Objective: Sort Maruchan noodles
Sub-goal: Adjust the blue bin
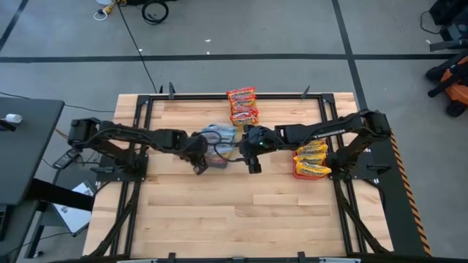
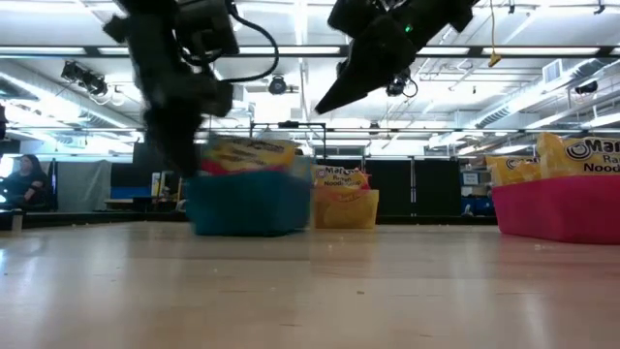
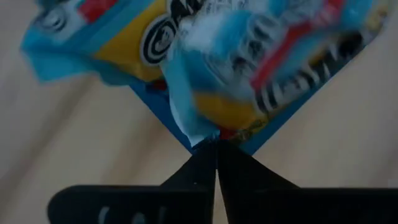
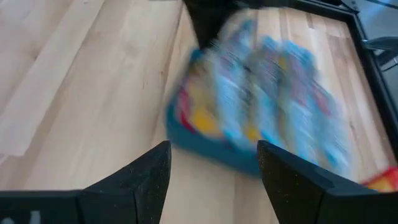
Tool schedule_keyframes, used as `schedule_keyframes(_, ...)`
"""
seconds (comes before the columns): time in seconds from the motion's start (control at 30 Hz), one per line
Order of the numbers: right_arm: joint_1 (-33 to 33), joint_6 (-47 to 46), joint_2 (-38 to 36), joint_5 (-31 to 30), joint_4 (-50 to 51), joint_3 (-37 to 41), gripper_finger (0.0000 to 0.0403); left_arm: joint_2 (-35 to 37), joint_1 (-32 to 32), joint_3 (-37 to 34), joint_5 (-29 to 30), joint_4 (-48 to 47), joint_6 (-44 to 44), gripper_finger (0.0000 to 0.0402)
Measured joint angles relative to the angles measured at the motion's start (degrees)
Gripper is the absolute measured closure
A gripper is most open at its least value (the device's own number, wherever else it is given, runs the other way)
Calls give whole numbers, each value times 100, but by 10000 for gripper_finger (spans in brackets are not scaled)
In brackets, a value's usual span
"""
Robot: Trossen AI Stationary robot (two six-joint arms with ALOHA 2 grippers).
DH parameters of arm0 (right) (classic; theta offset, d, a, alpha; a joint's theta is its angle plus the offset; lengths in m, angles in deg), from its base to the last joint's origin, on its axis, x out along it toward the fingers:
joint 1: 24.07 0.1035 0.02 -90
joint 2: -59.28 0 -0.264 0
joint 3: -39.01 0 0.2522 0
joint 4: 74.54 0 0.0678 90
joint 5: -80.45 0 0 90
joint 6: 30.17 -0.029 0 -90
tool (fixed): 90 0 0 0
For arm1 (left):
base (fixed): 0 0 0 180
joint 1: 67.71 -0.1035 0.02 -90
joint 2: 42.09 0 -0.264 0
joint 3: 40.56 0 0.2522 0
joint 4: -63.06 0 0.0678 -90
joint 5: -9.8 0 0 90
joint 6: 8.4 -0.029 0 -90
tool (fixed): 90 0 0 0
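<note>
Item 1, my left claw (image 3: 216, 163): fingers pressed tip to tip, pinching the corner of the blue bin. The packets' crinkled plastic fills the left wrist view; its printing is smeared and its edges run out of frame. From above, this claw (image 1: 198, 165) sits near table centre, at about 9 o'clock from my right claw.

Item 2, my right claw (image 4: 211, 180): fingers spread wide, nothing between them. From above it (image 1: 254, 162) hangs near table centre, above the board; in the low view it is raised clear of the surface.

Item 3, blue bin (image 1: 219, 145): plastic, rectangular, between the two claws, partly covered by both arms. It holds blue-and-white packets (image 4: 273, 99), blurred in the right wrist view; I cannot count them.

Item 4, red-and-white packets (image 1: 242, 104): flat, crinkly, stacked at 12 o'clock on the table against the far rail. The low view shows a yellow bin (image 2: 346, 207) under them; from above the bin is hidden.

Item 5, yellow-orange packets (image 1: 311, 156): heaped in a red bin (image 1: 298, 172) at 3 o'clock, half under my right arm. In the low view this bin is cut off by the frame edge.

Item 6, table (image 1: 241, 219): pale wood planks, smooth, framed in black metal.
</note>
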Motion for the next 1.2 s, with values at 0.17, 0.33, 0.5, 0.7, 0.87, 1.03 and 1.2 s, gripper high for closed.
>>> schedule_keyframes(0.17, -119, -137, -398, -14, 631, -31, 161, 364, 278, 877, -609, -1417, 163, 364)
schedule_keyframes(0.33, -282, -441, -83, -51, 573, 11, 161, 598, 624, 1588, -800, -1940, 218, 353)
schedule_keyframes(0.5, -267, -592, 822, -171, -399, 21, 161, 887, 898, 1848, -459, -1916, 537, 350)
schedule_keyframes(0.7, -188, -711, 1700, -337, -1517, 22, 161, 1189, 1440, 1876, 633, -886, 963, 349)
schedule_keyframes(0.87, -62, -980, 2291, 403, -3088, 24, 161, 1064, 1571, 1873, 1002, -726, 1303, 349)
schedule_keyframes(1.03, 130, -1195, 1973, 638, -2555, 20, 161, 939, 1569, 1863, 990, -719, 1535, 349)
schedule_keyframes(1.2, 175, -664, 734, 569, -63, 9, 161, 833, 1452, 1866, 434, -733, 1604, 349)
